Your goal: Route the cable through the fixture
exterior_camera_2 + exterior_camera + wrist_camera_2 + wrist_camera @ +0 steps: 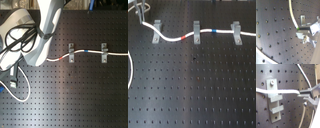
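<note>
In the first exterior view, three grey clips stand in a row across the black perforated table (193, 90). At the first exterior view's left is the first clip (157, 25), then the middle clip (196, 27), then the right-hand clip (235, 27). The white cable (175, 40) already runs under the middle and right-hand clips, its red band (185, 36) just left of the middle clip and its blue band (216, 31) between the two. From the red band it curves up toward the first clip and passes close in front of it; whether it sits inside that arch cannot be told from here.

The first wrist view gives the closer look: the cable crosses the upper part of the first clip (274, 99), lying over its flat foot rather than clearly under a tab, and its end reaches the end effector (305, 95), whose fingers are pressed together, pinching the cable. The second wrist view shows the same pinch on the cable (293, 18).

In the second exterior view the arm (35, 35) hides the first clip.

So the step in hand appears to be threading the last clip. The next move probably calls for keeping the pinch firm and drawing the cable sideways and down until it slips under the arch, without dragging it out of the other two.
</note>
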Controlling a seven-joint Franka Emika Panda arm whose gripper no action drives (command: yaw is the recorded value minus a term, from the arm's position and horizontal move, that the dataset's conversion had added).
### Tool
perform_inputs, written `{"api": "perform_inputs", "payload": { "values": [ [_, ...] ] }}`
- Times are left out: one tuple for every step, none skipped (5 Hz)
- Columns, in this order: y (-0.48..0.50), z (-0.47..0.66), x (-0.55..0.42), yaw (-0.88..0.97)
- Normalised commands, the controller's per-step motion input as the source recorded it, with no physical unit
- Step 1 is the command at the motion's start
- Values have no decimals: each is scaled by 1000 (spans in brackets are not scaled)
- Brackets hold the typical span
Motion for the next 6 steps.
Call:
{"api": "perform_inputs", "payload": {
  "values": [
    [-388, -349, 137, -160],
    [-469, -226, 26, -246],
    [-538, -1, -379, -114],
    [-430, -40, -435, -140],
    [-282, -261, 53, -268],
    [-228, -231, 246, -380]
  ]
}}
